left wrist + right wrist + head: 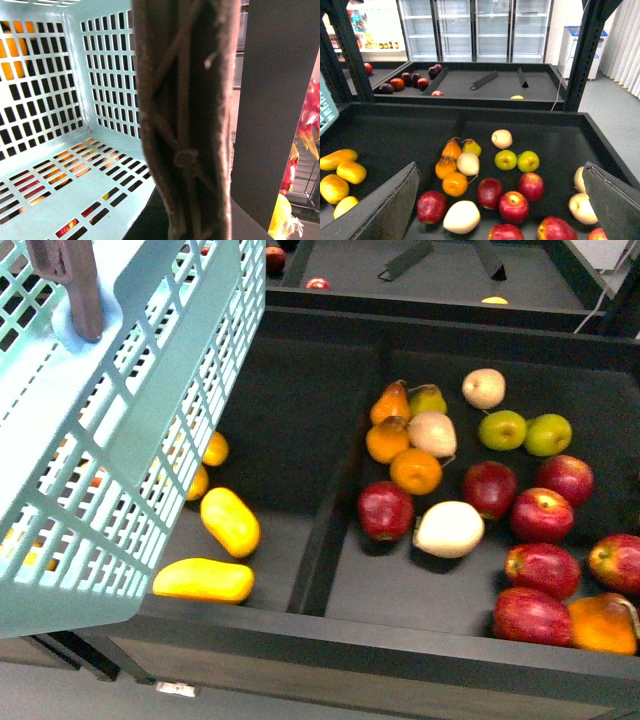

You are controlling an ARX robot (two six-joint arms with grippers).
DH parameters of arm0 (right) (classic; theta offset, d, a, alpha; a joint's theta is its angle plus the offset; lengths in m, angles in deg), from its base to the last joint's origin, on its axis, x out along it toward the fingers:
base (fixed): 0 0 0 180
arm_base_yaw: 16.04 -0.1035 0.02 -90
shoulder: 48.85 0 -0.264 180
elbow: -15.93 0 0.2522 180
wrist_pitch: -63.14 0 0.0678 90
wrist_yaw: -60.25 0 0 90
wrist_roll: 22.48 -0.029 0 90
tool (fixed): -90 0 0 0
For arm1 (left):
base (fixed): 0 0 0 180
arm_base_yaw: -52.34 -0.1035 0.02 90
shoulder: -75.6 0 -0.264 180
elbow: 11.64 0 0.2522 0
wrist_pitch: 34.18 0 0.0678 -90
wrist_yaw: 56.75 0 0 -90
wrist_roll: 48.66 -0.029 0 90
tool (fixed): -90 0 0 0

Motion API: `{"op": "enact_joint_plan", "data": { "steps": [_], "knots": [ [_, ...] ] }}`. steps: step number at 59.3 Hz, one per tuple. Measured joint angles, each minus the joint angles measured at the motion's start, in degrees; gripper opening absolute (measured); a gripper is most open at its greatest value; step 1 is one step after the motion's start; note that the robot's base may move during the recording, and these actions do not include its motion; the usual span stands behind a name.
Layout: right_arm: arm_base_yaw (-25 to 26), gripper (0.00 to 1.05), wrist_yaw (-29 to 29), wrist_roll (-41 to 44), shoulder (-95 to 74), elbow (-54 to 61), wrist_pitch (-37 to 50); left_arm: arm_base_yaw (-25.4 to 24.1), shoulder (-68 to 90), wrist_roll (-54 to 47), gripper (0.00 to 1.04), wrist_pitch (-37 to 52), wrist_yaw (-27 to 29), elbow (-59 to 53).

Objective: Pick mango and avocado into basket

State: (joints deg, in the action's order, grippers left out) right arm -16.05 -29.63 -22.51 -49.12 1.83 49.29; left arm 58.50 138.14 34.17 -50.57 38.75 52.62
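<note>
The light turquoise basket [120, 440] hangs tilted over the left compartment of the black fruit bin, filling the left of the front view. Its brown handle [185, 115] runs right across the left wrist view, and my left gripper [192, 215] is shut on it. The slotted basket floor [65, 200] shows nothing lying on it. My right gripper [500, 210] is open, its dark fingers [385, 210] wide apart above the red apples, holding nothing. The avocado is out of view.
All-yellow mangoes [230, 521] lie under the basket. A black divider [330, 530] separates them from red apples [386, 510], oranges [415, 471], pears and green apples [503, 429]. A second bin [470, 82] stands behind, with black uprights [587, 55] beside it.
</note>
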Motion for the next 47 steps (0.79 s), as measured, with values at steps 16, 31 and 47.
{"op": "enact_joint_plan", "data": {
  "steps": [16,31,47],
  "knots": [
    [0.0,0.97,-0.02,0.0,0.04,-0.02,-0.04,0.0,0.0,-0.02,0.07,0.0,0.0,0.0],
    [0.0,0.97,-0.02,0.0,0.04,-0.02,-0.02,-0.04,0.02,-0.07,0.07,0.0,0.15,-0.02],
    [0.0,0.97,0.02,0.0,0.02,-0.04,-0.02,-0.04,0.02,-0.04,0.07,0.0,0.04,-0.02]
  ]
}}
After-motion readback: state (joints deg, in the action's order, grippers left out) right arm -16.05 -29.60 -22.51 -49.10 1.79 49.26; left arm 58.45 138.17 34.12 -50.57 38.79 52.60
